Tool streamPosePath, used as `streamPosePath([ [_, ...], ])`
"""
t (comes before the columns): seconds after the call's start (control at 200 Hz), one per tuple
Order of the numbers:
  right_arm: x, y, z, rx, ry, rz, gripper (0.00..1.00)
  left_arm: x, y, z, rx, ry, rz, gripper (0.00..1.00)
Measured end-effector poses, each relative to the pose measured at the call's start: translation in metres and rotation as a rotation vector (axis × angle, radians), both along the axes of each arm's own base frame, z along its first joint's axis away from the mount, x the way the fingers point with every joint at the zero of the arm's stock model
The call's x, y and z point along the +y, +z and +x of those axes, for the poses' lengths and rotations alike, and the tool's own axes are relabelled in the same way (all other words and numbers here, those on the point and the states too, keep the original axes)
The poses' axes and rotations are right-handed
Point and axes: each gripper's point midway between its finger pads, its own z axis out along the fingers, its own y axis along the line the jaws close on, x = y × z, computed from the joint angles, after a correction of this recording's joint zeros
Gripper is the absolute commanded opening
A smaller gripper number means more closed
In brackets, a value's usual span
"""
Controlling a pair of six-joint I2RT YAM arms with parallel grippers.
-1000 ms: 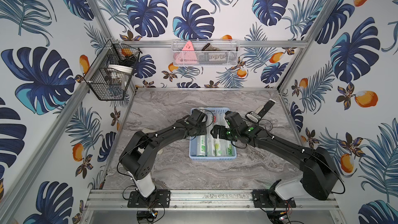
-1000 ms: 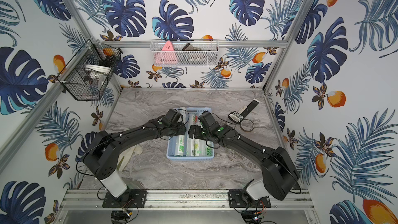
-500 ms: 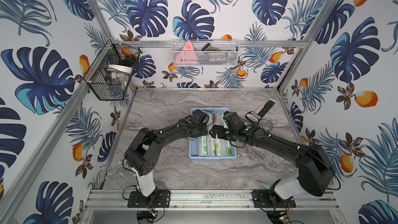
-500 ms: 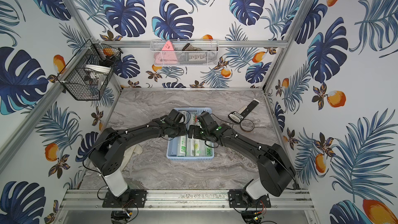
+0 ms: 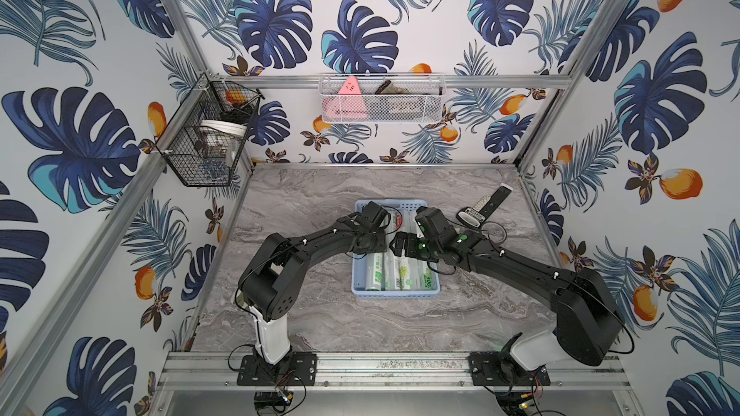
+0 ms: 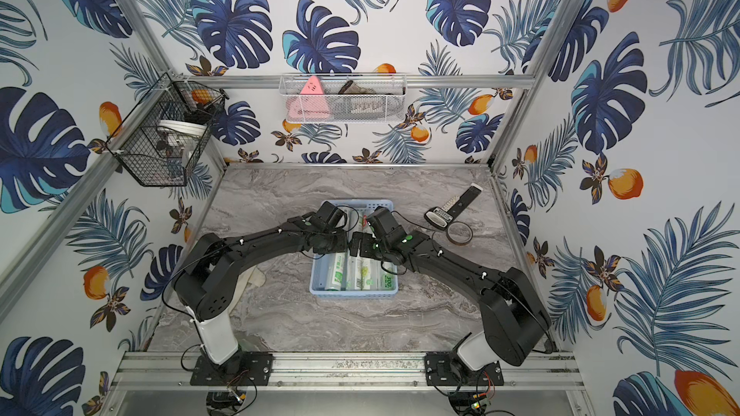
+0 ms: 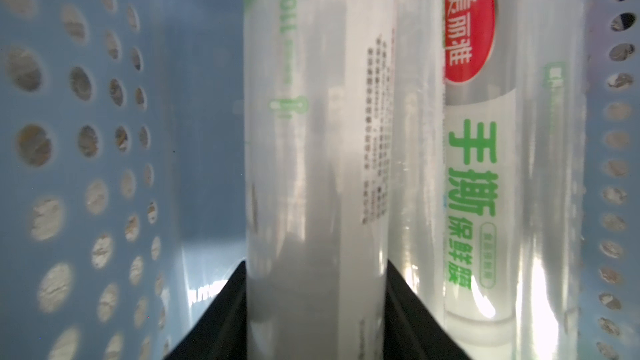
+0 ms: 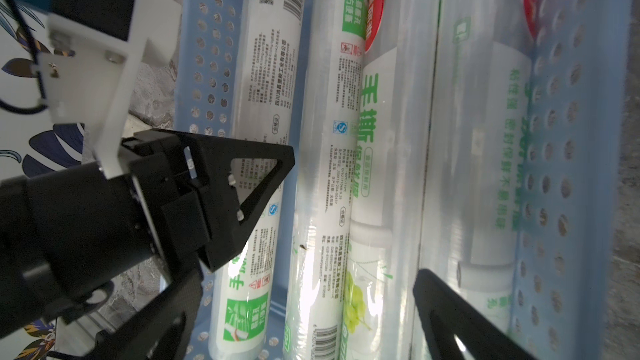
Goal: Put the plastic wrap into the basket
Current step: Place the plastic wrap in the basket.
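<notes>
Setting: robot test cell, dressed as a domestic corner.
Evidence: aluminium-profile frame [image 5: 500, 81] around three walls of tropical-leaf wallpaper [image 5: 276, 26]; marble-pattern tabletop [image 5: 320, 194]; two black robot arms [image 5: 520, 266] bolted to a front rail [image 5: 392, 370]; black wire basket [image 5: 200, 154] and white mesh basket [image 5: 380, 108] hung on the frame, contents indistinct, possibly household oddments.

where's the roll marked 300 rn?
In a top view the roll marked 300 lies inside the light blue basket, outermost on the robot's right side, alongside the other rolls and partly under the right arm.
</notes>
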Motion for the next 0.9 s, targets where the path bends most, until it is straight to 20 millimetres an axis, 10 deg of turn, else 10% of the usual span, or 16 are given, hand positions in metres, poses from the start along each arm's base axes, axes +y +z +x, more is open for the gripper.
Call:
streamPosePath([
  [0.901,-0.004,0.016,0.0,-0.039,-0.01,0.017,1.0,0.001,0.001,0.0,-0.007,0.049,-0.027,0.66],
])
